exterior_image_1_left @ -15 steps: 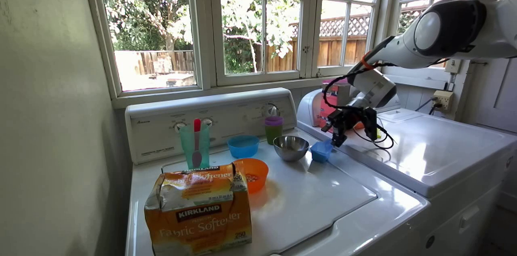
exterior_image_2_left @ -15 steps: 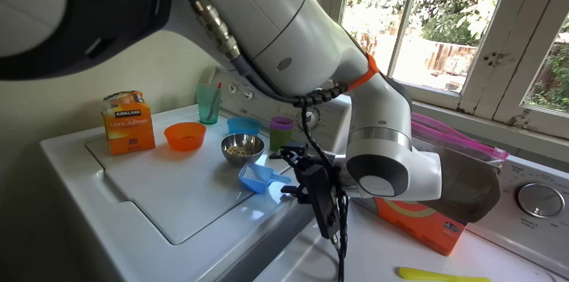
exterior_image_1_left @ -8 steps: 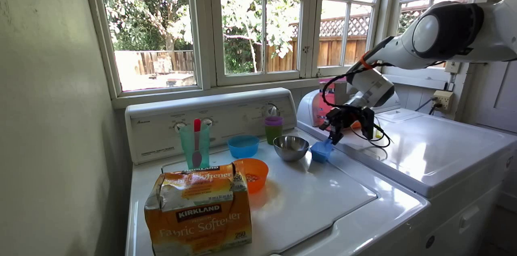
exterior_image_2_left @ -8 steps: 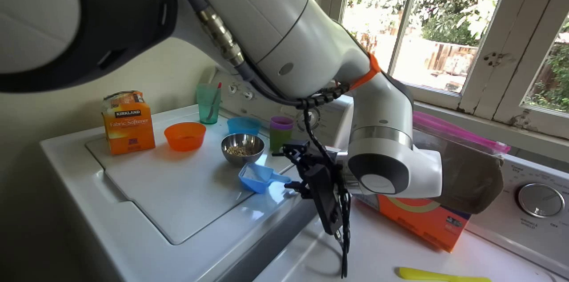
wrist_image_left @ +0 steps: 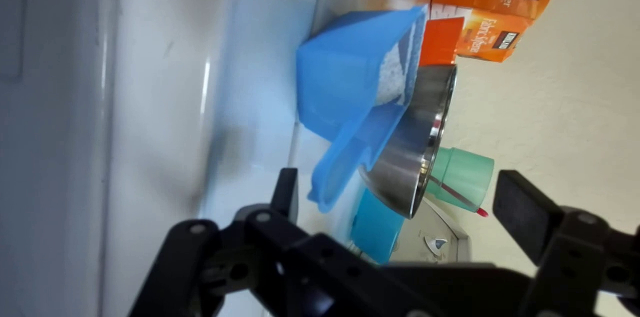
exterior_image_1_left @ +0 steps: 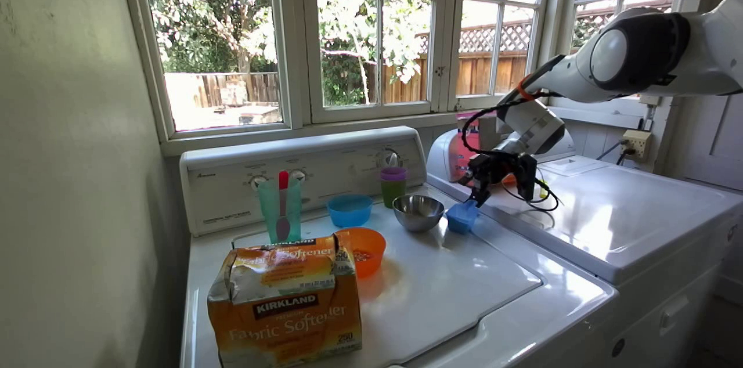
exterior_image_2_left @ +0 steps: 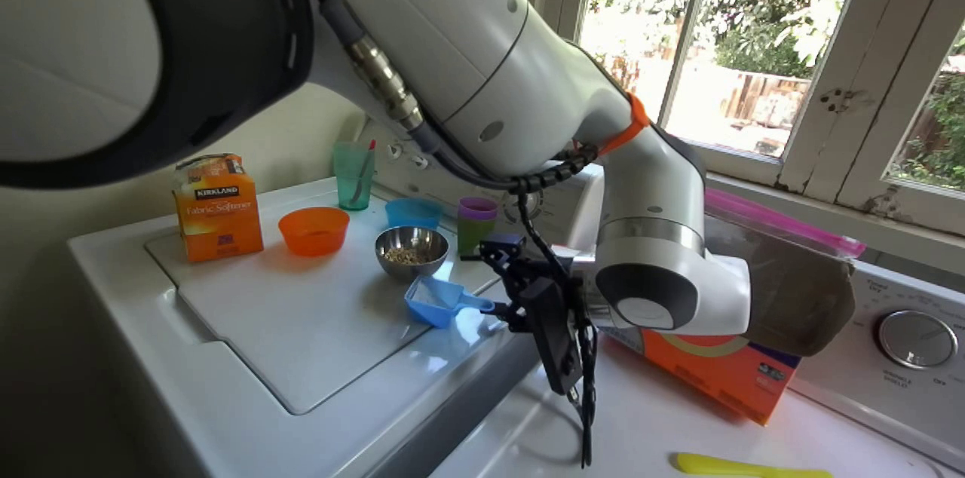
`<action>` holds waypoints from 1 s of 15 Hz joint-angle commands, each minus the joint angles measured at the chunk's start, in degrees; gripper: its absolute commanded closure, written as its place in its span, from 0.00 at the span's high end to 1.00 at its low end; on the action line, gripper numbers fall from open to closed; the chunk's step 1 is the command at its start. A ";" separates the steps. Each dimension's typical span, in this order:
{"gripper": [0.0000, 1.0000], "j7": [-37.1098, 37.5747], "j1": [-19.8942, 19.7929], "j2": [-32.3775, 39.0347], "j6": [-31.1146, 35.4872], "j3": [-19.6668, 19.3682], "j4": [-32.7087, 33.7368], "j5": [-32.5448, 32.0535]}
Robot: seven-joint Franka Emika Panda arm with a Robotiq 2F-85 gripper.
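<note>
White-framed windows (exterior_image_1_left: pixel 380 37) are letting daylight into the room, and a white washer (exterior_image_1_left: pixel 447 292) and a white dryer (exterior_image_1_left: pixel 603 199) are standing side by side beneath them.

In an exterior view, an orange fabric softener box (exterior_image_1_left: pixel 290 310) is standing at the near end of the washer, partly hiding an orange bowl (exterior_image_1_left: pixel 374 249). A teal cup (exterior_image_1_left: pixel 269 199) is holding a red utensil (exterior_image_1_left: pixel 283 182), and a blue bowl (exterior_image_1_left: pixel 350 212) is sitting near the control panel (exterior_image_1_left: pixel 336 176).

In an exterior view, the gripper (exterior_image_2_left: pixel 480 284) is hovering near the seam between the machines, its fingers standing apart. The blue scoop (exterior_image_2_left: pixel 433 315) is sitting on the washer in front of them, its handle (exterior_image_2_left: pixel 475 301) pointing at the lower finger; the two are overlapping here, and I cannot tell whether they are touching. A steel bowl (exterior_image_2_left: pixel 419 271) of small tan pieces (exterior_image_2_left: pixel 404 256) is standing just beside the scoop, with stacked purple and green cups (exterior_image_2_left: pixel 476 231) standing near it. On the dryer, a yellow utensil (exterior_image_2_left: pixel 724 465) is lying in front of a carton (exterior_image_2_left: pixel 724 380).

In the wrist view, the gripper is gaping wide, its black pads (wrist_image_left: pixel 286 192) standing well apart. The handle is showing between them, closer to one pad, and white powdery matter (wrist_image_left: pixel 391 79) is lying inside the scoop.
</note>
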 commanded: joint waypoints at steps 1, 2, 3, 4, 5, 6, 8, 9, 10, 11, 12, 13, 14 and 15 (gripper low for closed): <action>1.00 -1.69 -1.09 3.91 -4.30 0.94 4.29 1.29; 1.00 -0.91 -1.32 4.07 -5.50 0.88 4.63 1.42; 1.00 -0.46 -1.45 4.34 -6.55 0.82 5.06 1.42; 1.00 -0.07 -1.53 4.53 -7.45 0.74 5.32 1.49; 1.00 0.37 -1.61 4.83 -8.33 0.71 5.70 1.59; 1.00 1.73 -1.56 5.01 -9.13 0.53 5.91 1.71; 1.00 3.67 -1.40 5.03 -8.93 0.11 5.83 2.09; 1.00 4.49 -1.29 4.86 -8.24 -0.02 5.43 2.45; 1.00 5.20 -1.18 4.51 -7.20 -0.18 4.80 2.91; 1.00 5.25 -1.11 4.27 -6.53 -0.26 4.38 3.20; 1.00 5.51 -1.15 4.12 -6.10 -0.28 4.06 3.70; 1.00 5.37 -1.19 4.06 -5.90 -0.26 3.93 4.10; 1.00 5.41 -1.11 3.75 -5.21 -0.43 3.48 4.59; 1.00 5.73 -1.08 3.75 -5.14 -0.55 3.45 4.88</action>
